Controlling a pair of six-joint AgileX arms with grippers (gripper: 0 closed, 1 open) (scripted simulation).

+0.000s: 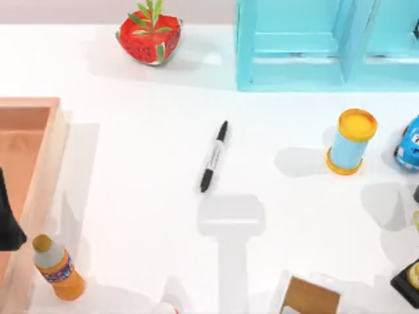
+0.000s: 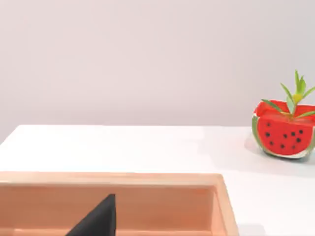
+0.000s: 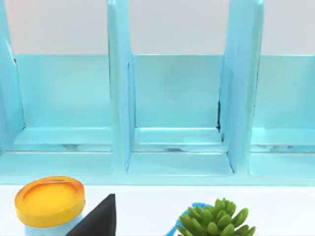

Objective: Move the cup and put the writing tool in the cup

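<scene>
Lying flat mid-worktop, black marker pen (image 1: 214,157) angled, cap toward the far edge, light-blue cylinder (image 1: 351,141) off by the right edge, left pincer (image 1: 8,216) over the wooden tray (image 1: 40,171) at the left edge, can't tell its grip

On the white surface (image 1: 144,216) we list a watermelon-shaped planter (image 1: 149,34) at the far left-centre, a turquoise shelf unit (image 1: 294,46) with open compartments along the far right, and a light-blue cylinder with yellow rims (image 1: 352,140) just beside a blue toy car (image 1: 409,144) at the right edge. At the left we note a wooden tray (image 1: 36,163) with an orange bottle (image 1: 57,267) near its front corner. We also record a brown-topped box (image 1: 309,296) at the near edge and a green succulent (image 3: 214,223).
</scene>
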